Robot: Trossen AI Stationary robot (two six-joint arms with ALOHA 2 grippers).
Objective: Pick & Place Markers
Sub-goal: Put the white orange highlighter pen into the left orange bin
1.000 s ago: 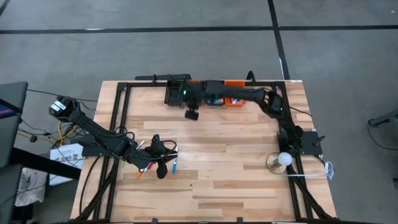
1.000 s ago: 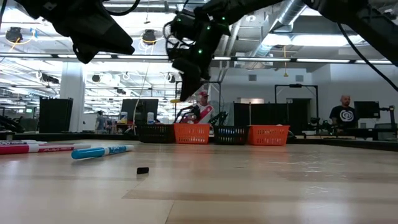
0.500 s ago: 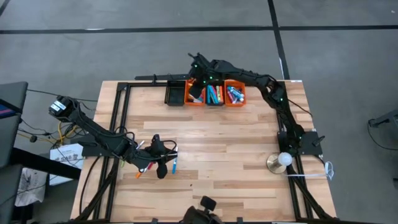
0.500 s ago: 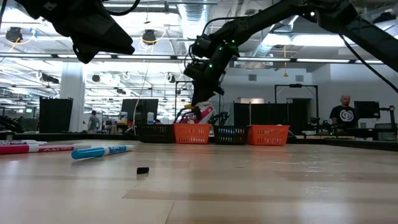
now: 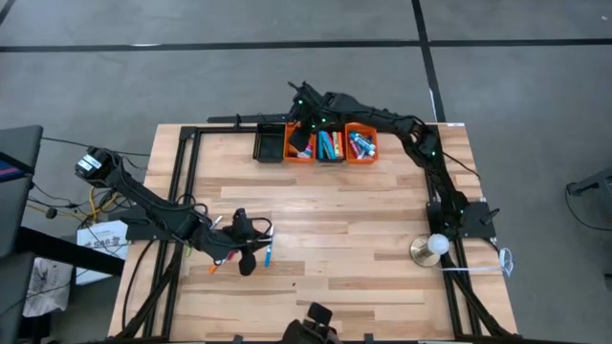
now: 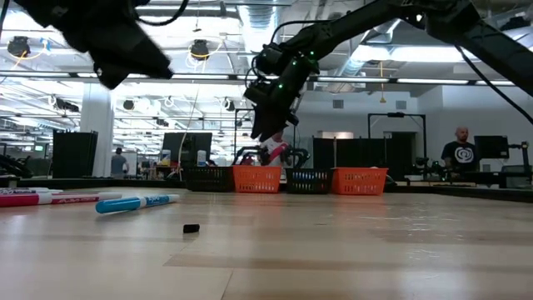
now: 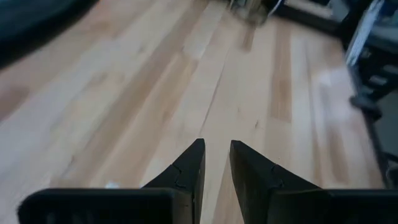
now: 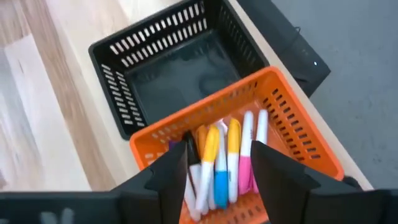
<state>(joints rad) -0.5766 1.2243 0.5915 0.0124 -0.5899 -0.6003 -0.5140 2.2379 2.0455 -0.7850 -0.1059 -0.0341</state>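
My right gripper (image 5: 304, 140) hangs open over the left orange bin (image 8: 292, 118) at the table's far edge. Nothing is between its fingers (image 8: 168, 174). Yellow, blue, white and pink markers (image 8: 225, 155) lie in that bin below them. My left gripper (image 5: 251, 258) hovers at the near left, its fingers (image 7: 194, 158) a narrow gap apart and holding nothing, over bare wood. Loose markers lie on the table around it: a blue one (image 5: 269, 253), a pink one (image 6: 50, 200) and an orange one (image 5: 212, 269).
A black bin (image 8: 168, 74) stands left of the orange one. A dark bin (image 5: 330, 146) and a second orange bin (image 5: 361, 145), both holding markers, stand to its right. A small black cap (image 6: 191, 227) lies on the wood. A round lamp base (image 5: 430, 248) sits near the right edge.
My right gripper has swung toward the table's far edge, from in front of the row of bins to above the left orange bin, and has since held still there. The left arm has kept still.
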